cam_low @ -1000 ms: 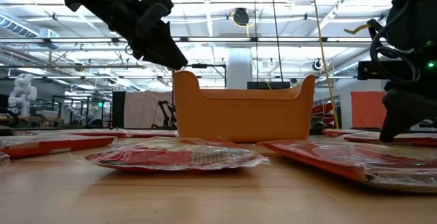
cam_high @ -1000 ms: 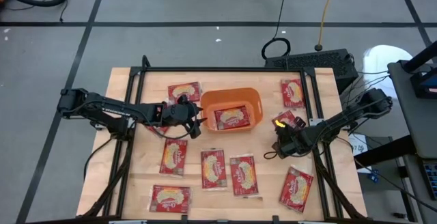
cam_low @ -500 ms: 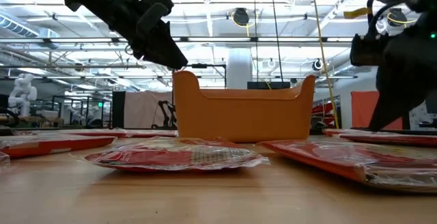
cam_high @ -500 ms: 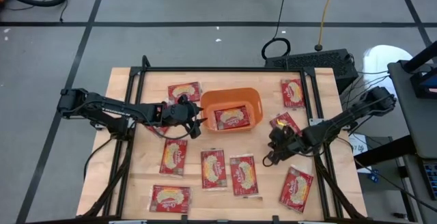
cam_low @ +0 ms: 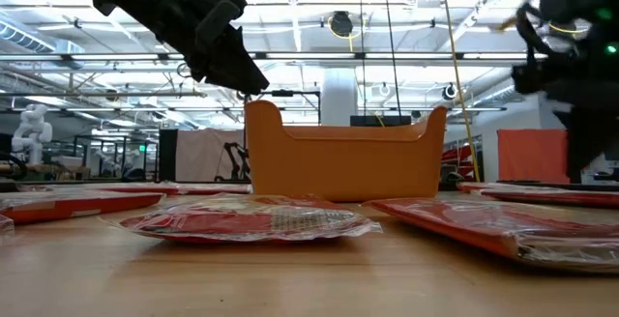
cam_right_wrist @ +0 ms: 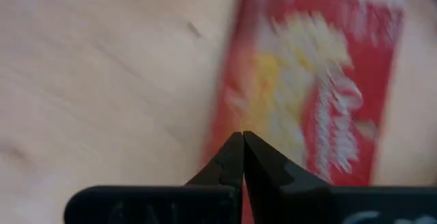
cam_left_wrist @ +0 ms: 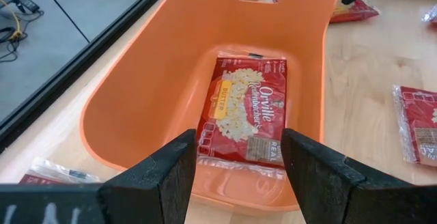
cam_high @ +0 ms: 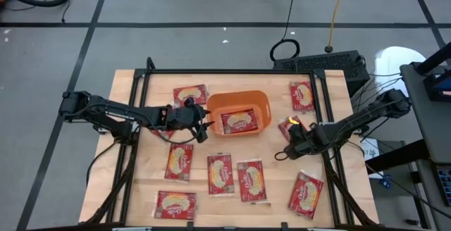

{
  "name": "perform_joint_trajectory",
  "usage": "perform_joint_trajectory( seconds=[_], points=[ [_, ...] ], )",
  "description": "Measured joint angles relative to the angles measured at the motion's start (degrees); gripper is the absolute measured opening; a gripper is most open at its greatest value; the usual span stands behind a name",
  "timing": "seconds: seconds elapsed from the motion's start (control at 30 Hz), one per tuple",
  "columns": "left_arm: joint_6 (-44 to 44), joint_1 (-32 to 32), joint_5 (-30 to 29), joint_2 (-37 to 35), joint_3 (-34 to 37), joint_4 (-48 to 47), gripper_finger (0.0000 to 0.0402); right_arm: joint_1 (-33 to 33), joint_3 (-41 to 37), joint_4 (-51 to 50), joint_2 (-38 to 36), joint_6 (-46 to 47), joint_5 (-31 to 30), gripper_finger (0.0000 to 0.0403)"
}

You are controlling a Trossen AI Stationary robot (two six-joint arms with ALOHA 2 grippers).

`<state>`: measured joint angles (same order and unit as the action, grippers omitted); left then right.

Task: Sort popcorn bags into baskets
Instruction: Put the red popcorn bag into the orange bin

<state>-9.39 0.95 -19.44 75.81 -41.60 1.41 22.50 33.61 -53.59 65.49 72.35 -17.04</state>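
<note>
The left gripper (cam_high: 203,125) is held above the table at the near end of the orange bin (cam_high: 262,101), its fingers (cam_left_wrist: 153,183) spread apart and empty; through the gap between them, 1 popcorn bag (cam_left_wrist: 246,111) is seen lying flat on the bin's floor, straight ahead of the fingertips; the same bag (cam_high: 239,122) is shown inside the bin from above.

The right gripper (cam_high: 290,145) is found on the other side of the bin, well apart from it, with its fingers (cam_right_wrist: 242,159) pressed together and nothing visibly clamped between them; a red bag (cam_right_wrist: 311,108) is seen on the wood just beyond and below the closed tips, though whether it is touched cannot be told; from above, a bag (cam_high: 291,123) lies just beside this gripper, toward the bin.

The remaining bags are spread on the wooden table (cam_high: 141,182); 1 bag (cam_high: 189,94) lies just beside the left gripper, on the far side of its arm; 1 bag (cam_high: 179,161) lies near it on the opposite side; 2 bags (cam_high: 220,173) (cam_high: 251,180) lie between the 2 grippers, toward the table's front edge; 2 bags lie at that front edge; 1 bag (cam_high: 305,194) lies near the right gripper, and 1 bag (cam_high: 301,96) lies farther off, near the back edge.

In the level view, the bin (cam_low: 343,162) stands upright behind a flat bag (cam_low: 251,220).
</note>
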Motion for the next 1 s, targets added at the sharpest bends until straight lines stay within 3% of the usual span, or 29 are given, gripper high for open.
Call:
perform_joint_trajectory(
  seconds=[0.2, 0.47, 0.67, 0.9, 1.0],
  points=[
    [-0.15, 0.54, 0.00, 0.00, 0.00, 0.22, 0.0218, 0.87, -1.79, 6.69, 3.54, 0.98, 5.70, 0.0002],
    [0.81, 1.93, 0.05, 0.00, 0.00, 0.20, 0.0218, 1.18, -1.74, 29.09, 3.10, -0.27, 8.54, 0.0002],
    [2.19, 2.53, 0.05, 0.00, 0.00, -0.09, 0.0218, 3.96, -0.75, 27.15, 0.94, 4.57, 8.35, 0.0010],
    [1.95, 2.62, 0.11, 0.00, 0.00, -0.29, 0.0218, 13.69, -0.09, 29.25, 1.06, 15.95, 8.42, 0.0070],
    [1.95, 2.62, 0.11, 0.00, 0.00, -0.33, 0.0218, 18.37, 2.57, 25.82, 2.85, 20.45, 7.99, 0.0092]
  ],
)
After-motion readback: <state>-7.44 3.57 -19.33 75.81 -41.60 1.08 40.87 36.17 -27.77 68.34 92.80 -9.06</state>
